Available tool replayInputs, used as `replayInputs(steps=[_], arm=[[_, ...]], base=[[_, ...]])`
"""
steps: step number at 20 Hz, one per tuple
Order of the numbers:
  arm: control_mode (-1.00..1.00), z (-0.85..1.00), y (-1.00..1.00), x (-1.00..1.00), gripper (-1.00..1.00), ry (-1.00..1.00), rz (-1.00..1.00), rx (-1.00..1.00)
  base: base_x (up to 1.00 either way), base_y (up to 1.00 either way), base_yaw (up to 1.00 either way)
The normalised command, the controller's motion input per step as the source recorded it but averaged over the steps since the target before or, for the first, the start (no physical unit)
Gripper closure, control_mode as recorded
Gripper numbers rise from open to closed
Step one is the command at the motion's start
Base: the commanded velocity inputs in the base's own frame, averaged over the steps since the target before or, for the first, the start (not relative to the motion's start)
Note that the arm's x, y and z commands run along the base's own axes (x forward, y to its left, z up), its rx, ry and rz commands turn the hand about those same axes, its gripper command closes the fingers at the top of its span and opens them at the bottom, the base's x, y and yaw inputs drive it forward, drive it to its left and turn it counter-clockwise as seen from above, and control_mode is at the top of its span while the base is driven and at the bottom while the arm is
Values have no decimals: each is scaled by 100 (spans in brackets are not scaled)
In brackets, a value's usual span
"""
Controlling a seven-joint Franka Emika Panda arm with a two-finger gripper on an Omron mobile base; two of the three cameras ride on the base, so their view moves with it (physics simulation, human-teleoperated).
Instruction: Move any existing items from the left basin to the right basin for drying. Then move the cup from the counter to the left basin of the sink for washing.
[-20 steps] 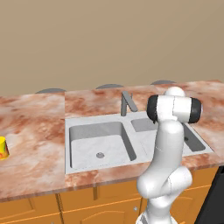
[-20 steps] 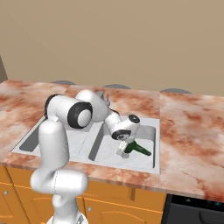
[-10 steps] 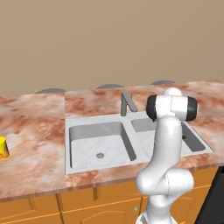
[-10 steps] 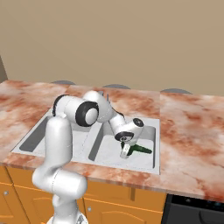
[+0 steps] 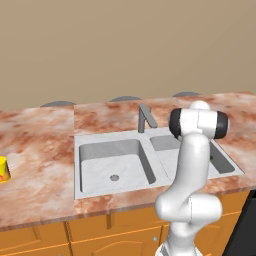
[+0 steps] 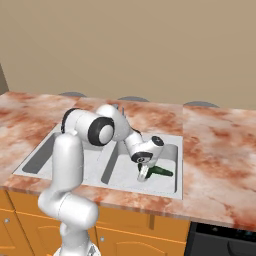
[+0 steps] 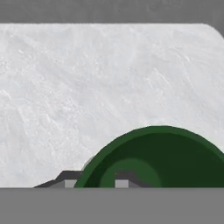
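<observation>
The dark green bottle point(image 6: 161, 172) lies on the floor of the right basin point(image 6: 120, 172), near its front right corner. My gripper point(image 6: 143, 176) reaches down into that basin and is at the bottle's wide, round base end. In the hand view the round green base point(image 7: 175, 157) sits just beyond my gripper point(image 7: 95, 180), over the pale basin floor. The left basin point(image 5: 112, 167) holds nothing I can see. The yellow cup point(image 5: 3, 169) stands on the counter point(image 5: 35, 135) at the far left edge of the left base view.
The grey faucet point(image 5: 145, 117) rises at the sink's middle back, behind my arm. Marbled counter point(image 6: 215, 150) stretches to the right of the sink. The divider between the two basins runs just left of my forearm.
My arm has stretched further into the right basin. The bottle still lies flat on the basin floor.
</observation>
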Motion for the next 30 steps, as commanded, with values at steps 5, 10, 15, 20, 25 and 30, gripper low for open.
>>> replayInputs(steps=[5, 10, 15, 20, 25, 30], arm=[[-100, 7, 0, 0, -100, -1, 0, 0], [-100, 36, 0, 0, -100, 0, 0, 1], [-100, 73, 0, -10, -100, 0, 2, 0], [-100, 81, 9, -76, -100, -3, 1, 0], [-100, 81, 31, -93, -100, -1, 0, 0], [-100, 83, 50, -84, -100, -3, 0, 0]], base=[[0, 0, 0], [0, 0, 0], [0, 0, 0], [0, 0, 0], [0, 0, 0], [0, 0, 0]])
